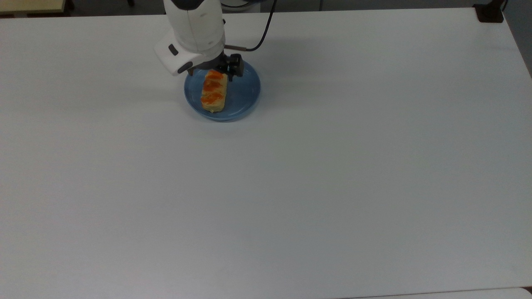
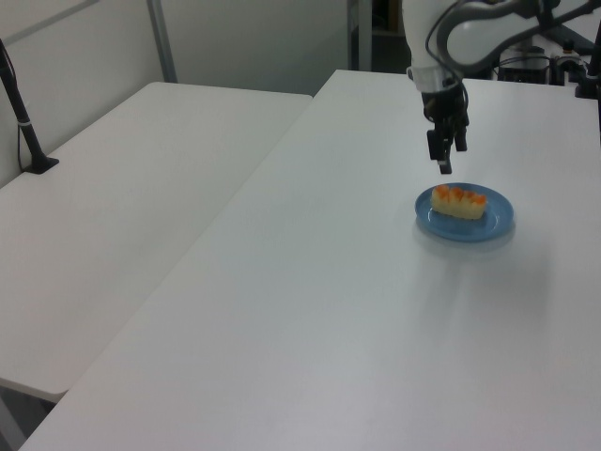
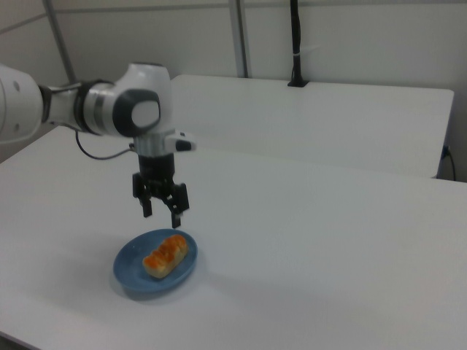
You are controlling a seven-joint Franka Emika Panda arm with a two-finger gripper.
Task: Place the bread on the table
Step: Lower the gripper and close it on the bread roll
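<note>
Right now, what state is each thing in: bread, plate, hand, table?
bread: lying flat on the plate, not gripped, glazed side up.
blue plate: upright on the table, holding the bread.
hand: open, fingers pointing down, hovering above the bread's far end in the top view, touching nothing.
table: bears the plate.

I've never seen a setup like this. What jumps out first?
A blue plate holding a small bread with orange glaze, alone on a wide white table. Right above it hangs the robot's black gripper, open, fingers pointing down over the bread's far end in the right view, not touching it.
</note>
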